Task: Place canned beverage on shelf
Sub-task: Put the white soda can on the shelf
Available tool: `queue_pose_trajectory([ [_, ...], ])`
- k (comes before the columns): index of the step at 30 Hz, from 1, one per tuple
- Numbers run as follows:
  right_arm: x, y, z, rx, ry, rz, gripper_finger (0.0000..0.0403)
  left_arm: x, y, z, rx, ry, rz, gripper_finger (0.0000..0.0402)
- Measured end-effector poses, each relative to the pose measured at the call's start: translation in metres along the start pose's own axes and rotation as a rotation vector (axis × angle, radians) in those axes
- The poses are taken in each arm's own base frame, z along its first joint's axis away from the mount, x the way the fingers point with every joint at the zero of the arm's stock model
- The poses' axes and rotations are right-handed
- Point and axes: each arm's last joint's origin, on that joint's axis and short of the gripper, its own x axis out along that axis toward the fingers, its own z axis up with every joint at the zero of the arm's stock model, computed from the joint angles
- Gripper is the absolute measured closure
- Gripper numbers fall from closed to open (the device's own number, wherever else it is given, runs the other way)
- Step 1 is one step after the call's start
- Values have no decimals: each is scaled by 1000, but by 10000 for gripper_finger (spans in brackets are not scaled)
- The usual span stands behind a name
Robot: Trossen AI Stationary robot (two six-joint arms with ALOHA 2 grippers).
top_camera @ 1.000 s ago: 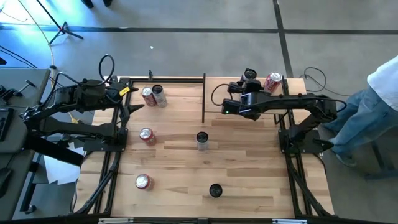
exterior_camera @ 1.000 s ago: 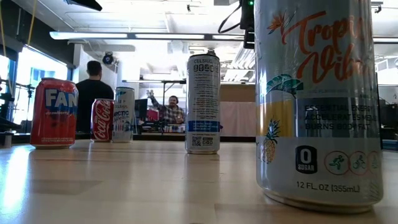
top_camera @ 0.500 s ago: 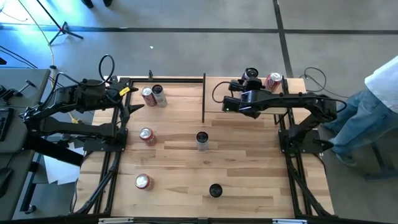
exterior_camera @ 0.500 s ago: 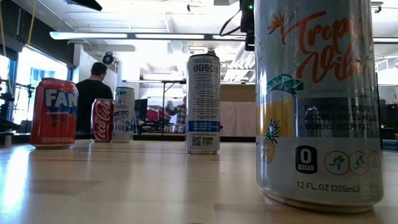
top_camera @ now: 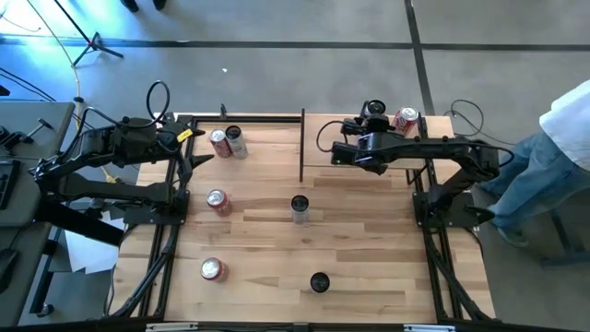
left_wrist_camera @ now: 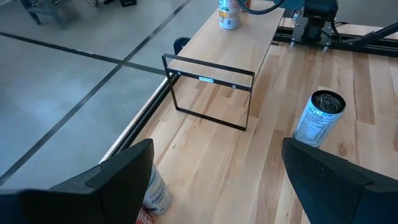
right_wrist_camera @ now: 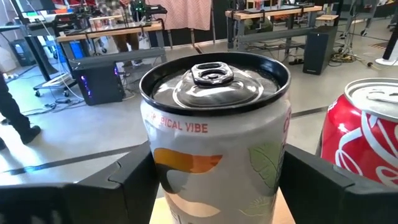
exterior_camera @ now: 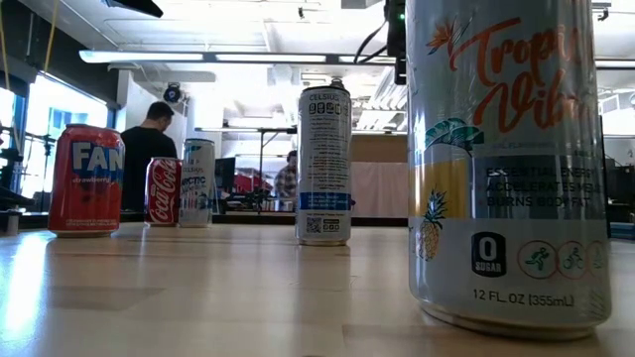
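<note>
The can (right_wrist_camera: pixel 214 137), white with a black top, stood upright on the shelf (top_camera: pixel 313 124) at the table's far right corner, just beside a red can (right_wrist_camera: pixel 364 143) already there. Seen from above, both sat near the far edge of the shelf's board, inside its thin black frame.

By my reading, the placing itself was all but finished: the can looked settled on the board and level. What remained was for the arm to let go, if it had not, and draw back without knocking either can.

The right gripper (right_wrist_camera: pixel 214 186) straddled the can low on its sides, with the body of the can between it. Whether it was clamped on the can or had already slackened off could not be told from these views.

The left gripper (left_wrist_camera: pixel 214 180) waited at the table's left edge, spread wide and holding nothing.

Six more cans stood on the table off the shelf: two (top_camera: pixel 226 141) at the far left, one (top_camera: pixel 218 200) nearer, one (top_camera: pixel 212 268) near the front, a tall one (top_camera: pixel 299 205) mid-table and a dark-topped one (top_camera: pixel 319 281) at the front. A person (top_camera: pixel 562 157) stood beyond the right side.
</note>
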Motion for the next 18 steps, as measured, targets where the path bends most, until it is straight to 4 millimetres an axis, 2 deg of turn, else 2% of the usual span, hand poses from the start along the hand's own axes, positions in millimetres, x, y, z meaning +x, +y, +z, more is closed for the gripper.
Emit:
queue_pose_trajectory([
  [18,2,-12,1,46,1,-43,132,0,0,0,0,0,0,67],
])
